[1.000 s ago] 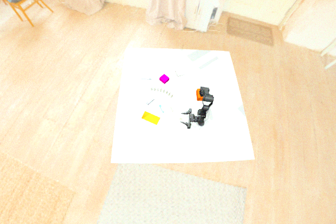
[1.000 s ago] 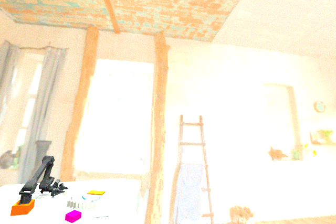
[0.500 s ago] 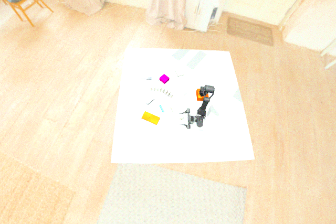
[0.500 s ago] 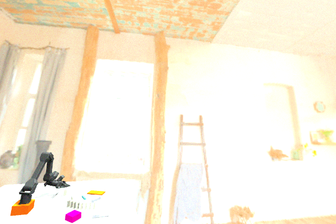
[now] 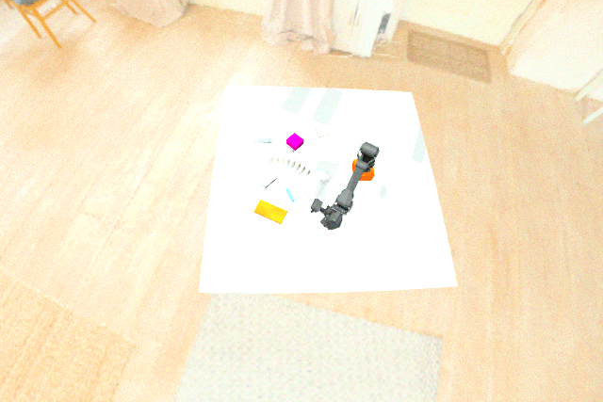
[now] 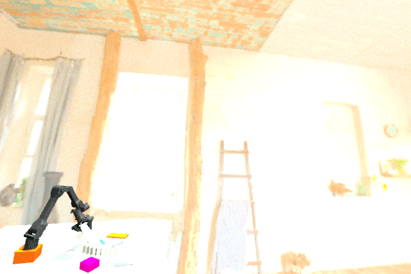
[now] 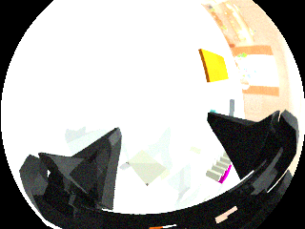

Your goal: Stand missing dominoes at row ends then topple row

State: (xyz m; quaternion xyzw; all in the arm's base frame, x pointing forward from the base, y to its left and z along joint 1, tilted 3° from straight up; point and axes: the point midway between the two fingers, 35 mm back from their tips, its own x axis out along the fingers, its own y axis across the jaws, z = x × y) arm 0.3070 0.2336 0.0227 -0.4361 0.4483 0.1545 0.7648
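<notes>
The white table (image 5: 317, 261) (image 6: 149, 228) (image 7: 95, 62) is carrying everything, and my dark arm (image 5: 353, 184) (image 6: 49, 209) is reaching from its orange base (image 5: 369, 175) (image 6: 27, 256) toward the near side, probably keeping its links away from the row. My gripper (image 5: 322, 213) (image 6: 84, 229) (image 7: 164, 121) is pointing down with its fingers spread about as wide as they go, holding nothing; I judge I am leaving room to straddle a piece without knocking it. The yellow slab (image 5: 270, 211) (image 6: 117, 235) (image 7: 214, 66) is lying near left, the magenta block (image 5: 294, 141) (image 6: 89, 264) (image 7: 226, 175) beyond the row on the far side. The row of dominoes (image 5: 292, 163) (image 6: 98, 250) (image 7: 218, 169) is standing left of my base, evenly spaced so each can topple the next. A pale piece (image 7: 147, 167) is showing between and below my fingers in the wrist view, apart from the row; I am taking it for a missing domino, though I cannot tell its pose. The small cyan piece (image 5: 290, 194) (image 6: 102, 241) (image 7: 213, 111) is lying nearer than the row.
</notes>
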